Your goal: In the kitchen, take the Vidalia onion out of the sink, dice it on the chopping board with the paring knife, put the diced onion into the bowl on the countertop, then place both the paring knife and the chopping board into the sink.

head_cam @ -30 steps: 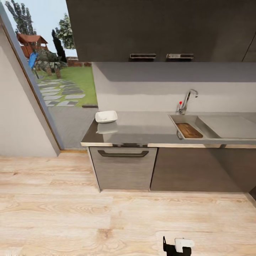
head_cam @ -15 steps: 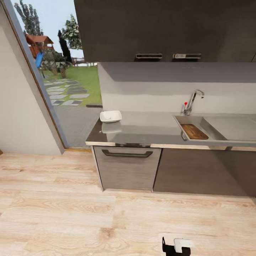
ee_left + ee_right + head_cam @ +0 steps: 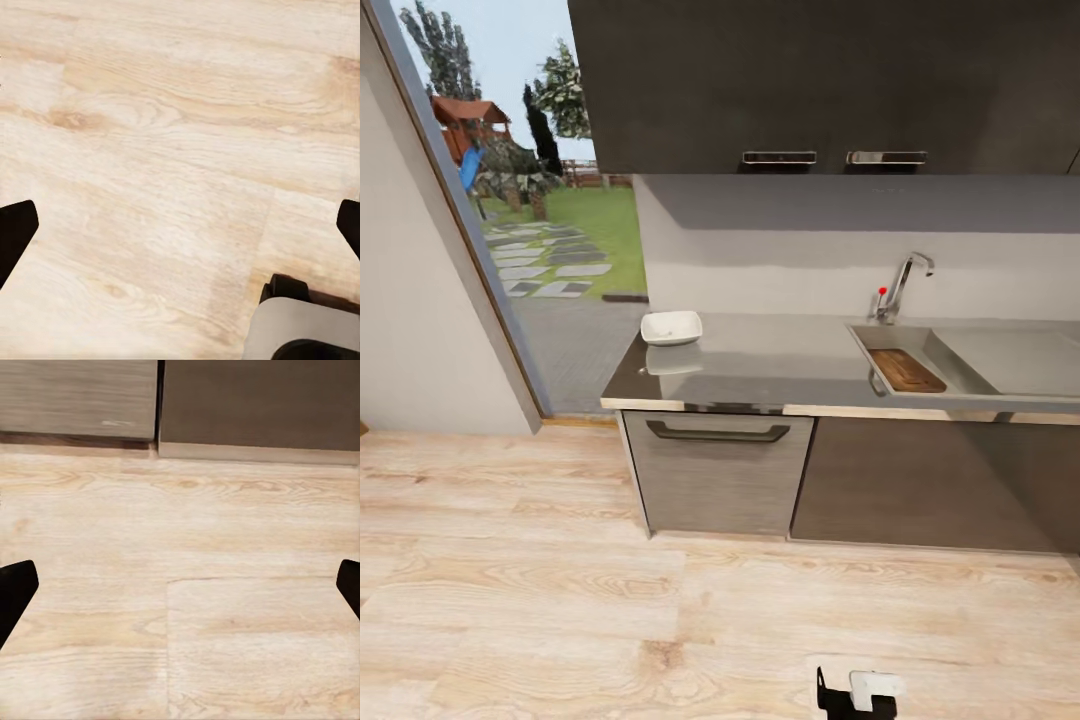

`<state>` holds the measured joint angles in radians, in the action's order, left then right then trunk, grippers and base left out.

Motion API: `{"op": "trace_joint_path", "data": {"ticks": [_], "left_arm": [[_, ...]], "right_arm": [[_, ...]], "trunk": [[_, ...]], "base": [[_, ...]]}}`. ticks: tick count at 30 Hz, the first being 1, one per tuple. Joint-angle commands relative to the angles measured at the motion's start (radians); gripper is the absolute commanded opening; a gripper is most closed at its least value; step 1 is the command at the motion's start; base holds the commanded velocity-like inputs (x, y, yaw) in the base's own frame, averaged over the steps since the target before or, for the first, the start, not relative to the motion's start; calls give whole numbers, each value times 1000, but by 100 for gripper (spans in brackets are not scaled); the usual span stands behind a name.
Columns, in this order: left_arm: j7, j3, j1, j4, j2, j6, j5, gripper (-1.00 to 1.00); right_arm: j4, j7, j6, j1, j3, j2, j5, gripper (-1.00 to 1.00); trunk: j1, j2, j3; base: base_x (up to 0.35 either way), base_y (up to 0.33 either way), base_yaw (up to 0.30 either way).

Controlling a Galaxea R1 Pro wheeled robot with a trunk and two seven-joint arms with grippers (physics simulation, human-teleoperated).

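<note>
The head view takes in the countertop (image 3: 780,365), with the bowl (image 3: 671,327) near its left end and the board (image 3: 907,370) lying in the sink (image 3: 960,362). Each wrist view faces bare wood floor (image 3: 165,172); the left gripper (image 3: 180,225) and right gripper (image 3: 180,585) both have fingers spread wide, holding nothing. The right wrist view also catches the cabinet bases (image 3: 255,405).

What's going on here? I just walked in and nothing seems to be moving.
Nothing is being handled. The robot stands back on the wooden floor, facing the countertop. The chopping board lies in the sink, and the bowl sits at the countertop's far left. Both wrist views show open, empty grippers: left gripper, right gripper.
</note>
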<state>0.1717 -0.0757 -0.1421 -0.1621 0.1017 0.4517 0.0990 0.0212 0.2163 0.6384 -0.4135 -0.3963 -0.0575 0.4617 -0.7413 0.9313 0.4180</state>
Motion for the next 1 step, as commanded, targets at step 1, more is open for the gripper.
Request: {"op": "trace_joint_path", "data": {"ticks": [1], "left_arm": [[-3,0,-1,2,0,4,8,100]], "right_arm": [[-1,8,1,-1,-4,0,11,100]], "trunk": [[0,1,1]], "base": [[0,0,0]]}}
